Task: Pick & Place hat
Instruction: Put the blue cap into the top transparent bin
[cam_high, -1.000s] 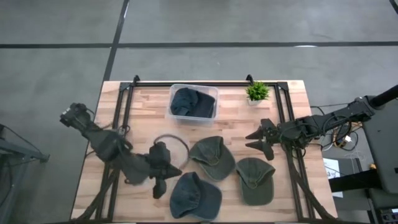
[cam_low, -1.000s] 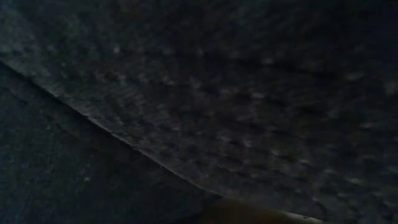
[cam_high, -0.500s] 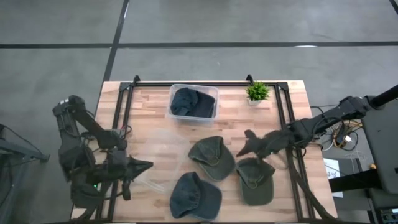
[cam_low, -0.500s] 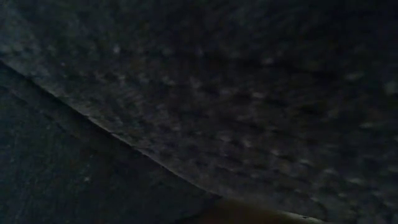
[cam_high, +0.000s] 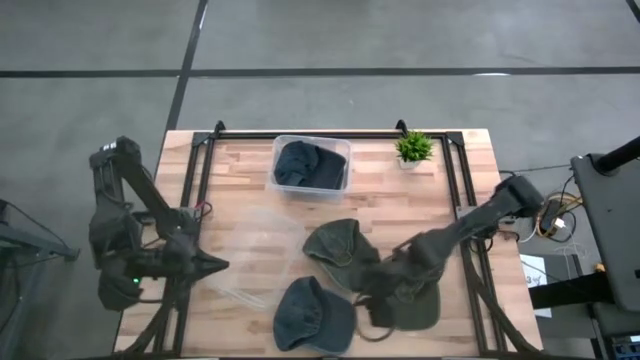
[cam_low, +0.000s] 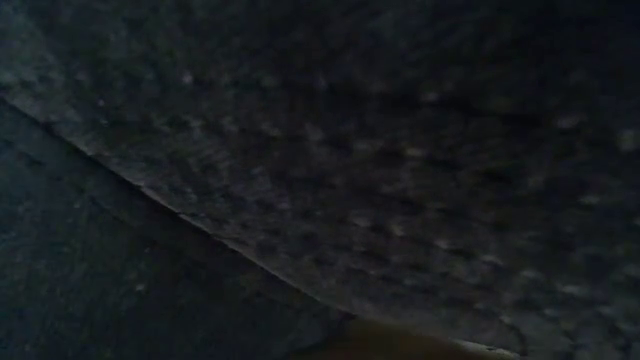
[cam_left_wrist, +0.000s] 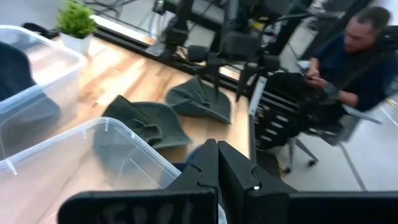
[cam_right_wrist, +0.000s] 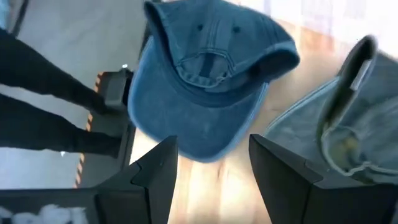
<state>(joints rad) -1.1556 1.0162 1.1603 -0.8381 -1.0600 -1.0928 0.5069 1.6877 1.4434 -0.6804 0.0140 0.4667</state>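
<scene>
The wooden table is seen from above, ringed by a black frame. A clear bin at its far middle holds a dark blue hat. A second clear bin, nearly invisible from above, lies at the left front, its rim shown more plainly in the left wrist view. Three hats lie at the front: a green hat in the middle, a blue denim hat nearest the front edge, and an olive hat to the right, largely covered by the right arm. The right gripper hovers above these hats with its fingers spread apart; nothing is seen held between them, and the denim hat shows in the upper part of its wrist view, beyond the fingertips. The left gripper is drawn back to the left edge with its fingers pressed together and empty. A small potted plant stands at the far right. The low view is blocked entirely by dark fabric.
</scene>
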